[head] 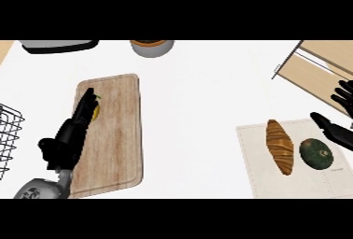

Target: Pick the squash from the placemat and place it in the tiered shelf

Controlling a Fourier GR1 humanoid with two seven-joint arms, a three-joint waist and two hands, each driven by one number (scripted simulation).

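Head view, looking steeply down at the white counter (200,107). We note the squash (316,153), dark green and rounded, lying on the pale placemat (258,184) at the lower right, just beside a brown croissant (280,146) that lies lengthwise to its left; the two look close but apart. The right hand (335,130) hangs just above and to the right of the squash, fingers spread and straight, holding nothing, not yet around it. The tiered shelf (314,70) shows at the upper right as light wooden boards in a dark frame, near the hand. The left hand (77,122) lies over the wooden cutting board (121,135) at the left, fingers extended over a small yellow-green item (97,108) that we cannot identify; we cannot tell whether it touches it. A wire basket (10,135) sits at the far left edge. Our judgement: the step in hand is the reach and grasp. To do it well, we would bring the right hand down over the squash from the right side, away from the croissant, so the fingers close around the squash alone, then lift straight up before swinging toward the shelf.
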